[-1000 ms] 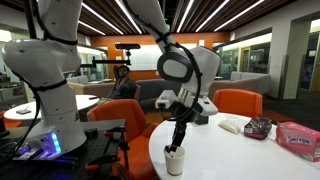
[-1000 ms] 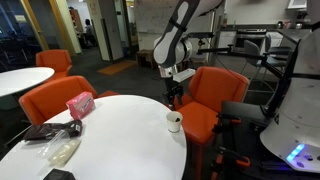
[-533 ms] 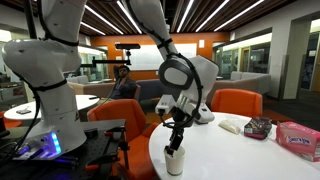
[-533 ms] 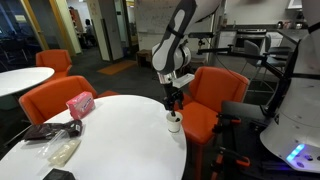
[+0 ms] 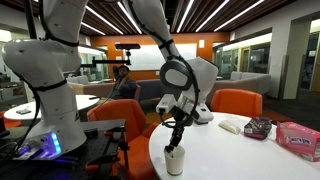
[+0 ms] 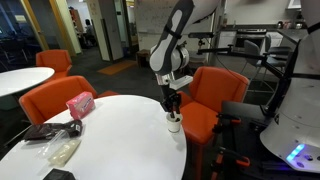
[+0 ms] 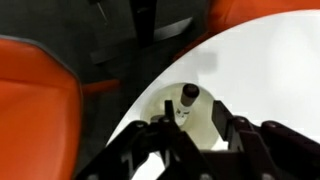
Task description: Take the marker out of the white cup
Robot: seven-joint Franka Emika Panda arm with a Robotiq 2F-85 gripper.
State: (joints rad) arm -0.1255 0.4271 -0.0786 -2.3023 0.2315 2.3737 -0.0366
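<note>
Evidently lined up for the grab, the gripper (image 7: 194, 128) hangs straight over the white cup (image 6: 174, 124). Its fingers are spread either side of the marker (image 7: 186, 98), which stands dark end up inside, and they seem not yet pinching, though the wrist view is blurred. One cup and one marker sit near the table (image 5: 240, 150) edge.

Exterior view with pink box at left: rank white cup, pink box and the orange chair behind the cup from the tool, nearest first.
1. white cup, directly under the tool.
2. orange chair, just right.
3. pink box, table's far left.
</note>
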